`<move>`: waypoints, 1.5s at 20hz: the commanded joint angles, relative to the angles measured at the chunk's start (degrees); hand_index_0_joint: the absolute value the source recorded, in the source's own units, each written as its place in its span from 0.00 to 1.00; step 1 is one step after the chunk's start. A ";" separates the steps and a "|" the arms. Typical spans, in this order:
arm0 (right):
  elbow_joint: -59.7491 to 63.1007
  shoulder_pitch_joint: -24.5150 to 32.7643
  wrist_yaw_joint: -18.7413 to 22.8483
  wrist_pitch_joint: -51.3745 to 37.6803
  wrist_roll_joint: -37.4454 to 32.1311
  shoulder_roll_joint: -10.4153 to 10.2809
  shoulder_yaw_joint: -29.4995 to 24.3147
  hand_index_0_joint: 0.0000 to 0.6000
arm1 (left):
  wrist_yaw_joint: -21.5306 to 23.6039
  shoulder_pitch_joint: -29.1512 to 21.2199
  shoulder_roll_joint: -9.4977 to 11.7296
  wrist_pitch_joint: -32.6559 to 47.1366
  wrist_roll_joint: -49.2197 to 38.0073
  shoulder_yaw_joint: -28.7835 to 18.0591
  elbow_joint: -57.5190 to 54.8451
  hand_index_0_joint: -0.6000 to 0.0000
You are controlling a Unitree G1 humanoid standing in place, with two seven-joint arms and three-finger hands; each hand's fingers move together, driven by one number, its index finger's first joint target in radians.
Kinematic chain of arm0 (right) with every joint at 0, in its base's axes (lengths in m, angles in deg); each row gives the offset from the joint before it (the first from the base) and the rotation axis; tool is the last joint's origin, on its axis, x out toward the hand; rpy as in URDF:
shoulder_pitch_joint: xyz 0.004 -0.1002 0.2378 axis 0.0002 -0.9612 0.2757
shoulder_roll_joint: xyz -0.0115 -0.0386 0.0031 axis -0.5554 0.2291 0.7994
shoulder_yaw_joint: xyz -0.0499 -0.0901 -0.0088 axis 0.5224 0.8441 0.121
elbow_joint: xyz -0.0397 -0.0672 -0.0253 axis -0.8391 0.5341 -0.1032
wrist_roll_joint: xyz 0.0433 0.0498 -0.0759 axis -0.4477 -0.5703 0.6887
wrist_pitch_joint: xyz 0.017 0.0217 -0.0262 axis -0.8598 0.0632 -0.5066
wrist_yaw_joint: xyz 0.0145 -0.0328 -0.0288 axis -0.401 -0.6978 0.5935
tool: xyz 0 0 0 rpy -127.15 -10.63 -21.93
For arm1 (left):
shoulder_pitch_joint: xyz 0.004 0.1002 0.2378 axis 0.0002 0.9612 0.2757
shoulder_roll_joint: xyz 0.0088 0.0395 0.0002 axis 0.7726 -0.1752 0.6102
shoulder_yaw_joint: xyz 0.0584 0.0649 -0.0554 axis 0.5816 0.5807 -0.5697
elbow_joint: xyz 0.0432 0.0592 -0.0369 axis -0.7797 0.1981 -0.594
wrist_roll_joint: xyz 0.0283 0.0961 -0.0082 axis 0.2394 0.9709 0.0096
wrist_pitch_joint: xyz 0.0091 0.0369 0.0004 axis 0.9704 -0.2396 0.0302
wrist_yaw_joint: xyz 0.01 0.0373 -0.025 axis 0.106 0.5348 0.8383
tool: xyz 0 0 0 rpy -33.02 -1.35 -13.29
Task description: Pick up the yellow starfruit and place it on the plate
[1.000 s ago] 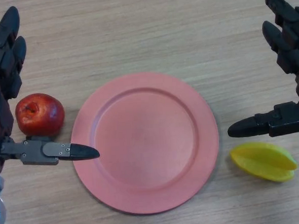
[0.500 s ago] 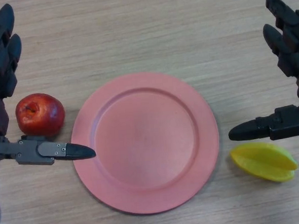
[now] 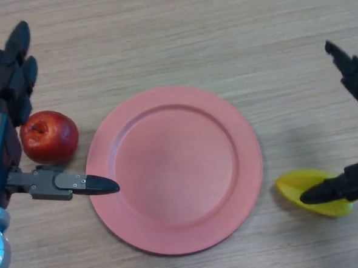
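The yellow starfruit (image 3: 304, 186) lies on the wooden table just right of the pink plate (image 3: 174, 168), near the lower right. My right hand (image 3: 353, 85) is open at the right edge, its thumb lying across the starfruit's right part and its fingers stretched up above it. The plate has nothing on it. My left hand (image 3: 6, 96) is open at the left edge, fingers pointing up and thumb reaching toward the plate's left rim.
A red apple (image 3: 49, 137) sits between my left hand's fingers and thumb, just left of the plate. Bare wooden tabletop (image 3: 179, 37) stretches beyond the plate.
My right hand has moved down and to the right; its thumb, earlier above the starfruit, now overlaps it. My left hand shifted slightly.
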 commanded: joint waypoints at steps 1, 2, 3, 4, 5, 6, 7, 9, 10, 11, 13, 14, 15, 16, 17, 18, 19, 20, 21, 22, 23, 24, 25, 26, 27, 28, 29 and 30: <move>0.02 -0.46 1.26 -6.38 3.86 0.77 -3.42 0.00 | 0.18 -2.07 1.49 5.26 0.51 -2.10 -2.31 1.00; 1.05 -0.57 1.91 -6.65 4.86 0.78 -3.49 0.00 | 0.09 -2.12 1.49 5.42 0.17 -2.13 -2.28 1.00; 2.00 -0.88 2.15 -6.85 6.37 0.94 -3.61 0.00 | 0.34 -2.35 1.50 6.18 -0.15 -2.19 -1.93 1.00; 2.62 -1.14 2.23 -7.11 7.33 0.99 -3.65 0.00 | 0.53 -2.42 1.55 6.69 -0.16 -2.20 -1.68 1.00; 3.68 -1.44 2.68 -7.49 8.18 0.84 -3.53 0.00 | 0.67 -2.39 1.57 7.11 -0.15 -2.21 -1.39 1.00; 4.66 -1.65 2.99 -7.56 8.20 0.64 -3.28 0.00 | 0.76 -2.34 1.55 7.28 -0.28 -2.23 -1.27 1.00; 6.36 -1.99 3.66 -8.07 8.06 0.49 -2.79 0.00 | 0.81 -2.28 1.54 7.35 -0.39 -2.17 -1.21 1.00; 7.70 -2.15 4.38 -8.21 7.10 0.34 -2.44 0.00 | 0.83 -2.36 1.54 7.24 -0.36 -2.02 -1.13 1.00; 7.93 -2.18 4.56 -7.59 6.48 0.09 -2.01 0.00 | 0.75 -2.34 1.57 7.34 -0.24 -2.06 -1.10 1.00; 8.10 -2.22 4.73 -6.68 5.83 -0.15 -1.25 0.00 | 0.63 -2.35 1.61 7.67 0.00 -2.07 -0.90 1.00; 8.32 -2.70 4.60 -5.74 6.15 -0.29 -0.29 0.08 | 0.70 -2.22 1.47 7.56 -0.36 -2.07 -1.03 1.00; 8.43 -2.79 4.67 -5.76 6.29 -0.31 -0.16 0.25 | 0.70 -2.16 1.46 7.52 -0.45 -2.13 -1.13 1.00; 8.46 -3.07 4.63 -5.49 6.57 -0.42 0.17 0.50 | 0.65 -2.02 1.47 7.38 -0.64 -2.28 -1.36 1.00; 8.23 -3.42 4.38 -4.89 6.74 -0.59 0.66 0.67 | 0.52 -1.89 1.51 7.06 -0.81 -2.49 -1.62 1.00; 7.64 -4.15 3.70 -3.42 6.94 -0.99 1.90 0.92 | 0.12 -1.55 1.59 6.25 -1.18 -3.01 -2.21 1.00; 7.56 -4.46 3.49 -2.66 6.84 -1.19 2.66 1.00 | 0.02 -1.29 1.55 6.07 -1.27 -3.26 -2.42 1.00; 7.92 -4.43 3.80 -2.48 6.17 -1.25 2.79 1.00 | 0.22 -1.20 1.48 6.34 -1.16 -3.28 -2.38 1.00; 8.22 -4.64 3.99 -2.65 6.18 -1.15 2.85 1.00 | 0.26 -1.15 1.49 6.29 -1.15 -3.35 -2.52 1.00; 8.97 -4.78 4.29 -4.05 7.35 -0.66 2.76 1.00 | 0.18 -1.07 1.53 6.09 -1.29 -3.58 -2.81 1.00; 9.32 -4.70 4.65 -5.38 8.27 -0.42 2.44 1.00 | 0.09 -0.92 1.51 6.21 -1.26 -3.67 -2.90 1.00; 9.23 -4.03 5.39 -6.69 8.71 -0.52 1.95 1.00 | 0.05 -0.74 1.47 6.85 -0.84 -3.66 -2.85 1.00; 8.51 -3.58 5.80 -6.34 7.70 -0.91 1.84 1.00 | 0.11 -0.71 1.44 6.90 -0.85 -3.72 -2.93 1.00; 6.58 -2.90 6.30 -5.06 5.65 -1.39 1.86 1.00 | 0.30 -0.53 1.30 7.06 -0.69 -3.58 -3.05 1.00; 5.48 -2.42 6.56 -4.83 5.16 -1.29 1.96 1.00 | 0.44 -0.43 1.16 7.17 -0.57 -3.31 -3.03 1.00; 4.35 -1.46 6.41 -5.23 5.85 -0.88 2.13 1.00 | 0.43 -0.44 1.09 7.15 -1.01 -3.28 -3.06 1.00; 3.31 -0.60 5.91 -4.73 5.95 -0.90 2.24 1.00 | 0.36 -0.41 1.13 7.20 -1.37 -3.50 -3.22 1.00; 1.55 0.79 4.55 -2.86 5.73 -1.02 2.65 1.00 | 0.28 -0.44 1.26 6.82 -1.89 -3.89 -3.68 1.00; 0.94 1.86 3.86 -2.34 5.66 -0.87 2.80 1.00 | 0.30 -0.58 1.33 6.32 -2.24 -4.01 -3.93 1.00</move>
